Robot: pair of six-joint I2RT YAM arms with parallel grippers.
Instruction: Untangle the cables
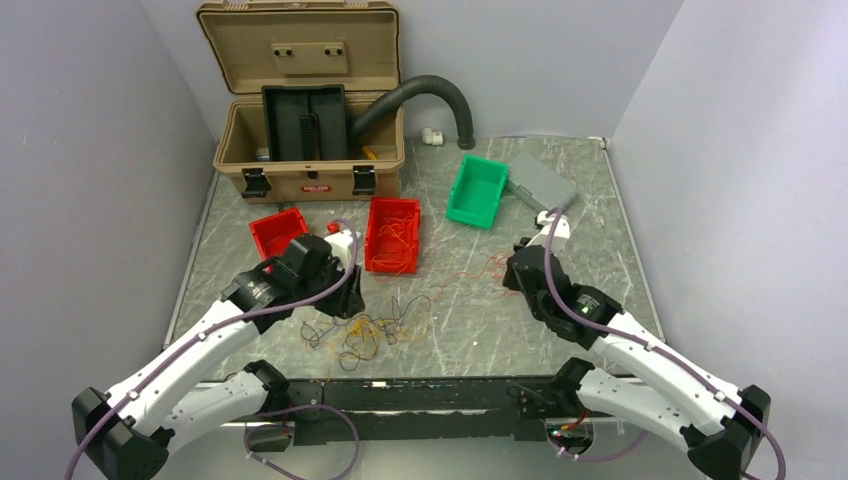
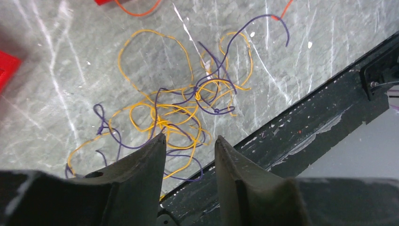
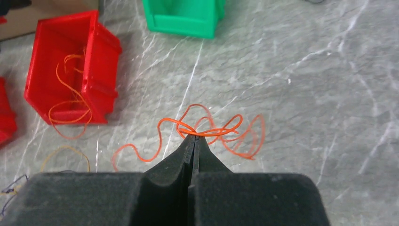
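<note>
Your cables point(image 2: 171, 120) lie mostly in one tangle of yellow and dark purple strands, too interwoven to count, on the table point(image 1: 600, 290) in front of the larger red bin point(image 1: 393, 234), by the near edge. Your left gripper point(image 2: 188, 141) hangs over that tangle, jaws spread, gripping nothing. Right of that bin, one looping orange strand point(image 3: 211, 133) is pinched at the tips of your right gripper point(image 3: 195, 137), jaws pressed together. More orange wires sit inside the bin. You have two red bins, the smaller red bin point(image 1: 277, 233) to its left, one green bin point(image 1: 477, 190) behind and to the right, and one open tan toolbox point(image 1: 300, 100) behind.
</note>
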